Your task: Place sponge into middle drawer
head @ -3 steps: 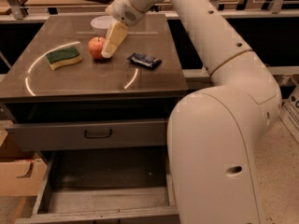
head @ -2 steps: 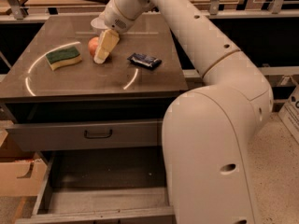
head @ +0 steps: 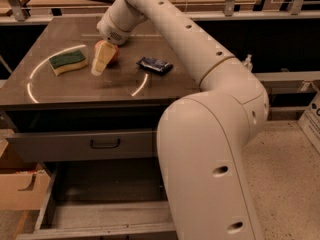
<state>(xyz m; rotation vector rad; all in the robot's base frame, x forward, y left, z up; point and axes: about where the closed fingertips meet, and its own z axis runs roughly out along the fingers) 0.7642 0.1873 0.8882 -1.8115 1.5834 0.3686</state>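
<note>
You've nothing done yet — sponge point(head: 68, 62) on worktop point(head: 75, 91), claw point(head: 100, 64) just beside it, wide/narrow can't tell — middle drawer point(head: 110, 215) open & waiting.

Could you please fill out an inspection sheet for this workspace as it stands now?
Surface: dark cabinet top, with light arcs reflected on it.
Job's things: sponge lies green side up at the top's left; middle drawer is pulled open below, its visible floor bare.
Clutter: red apple partly behind the gripper; dark snack packet to its right; drawer with a black handle above the open one.
Grippers: gripper points down in front of the apple, right of the sponge and apart from it.
Cables: some on the desk behind.
Surroundings: cardboard box at left; speckled floor at right.
</note>
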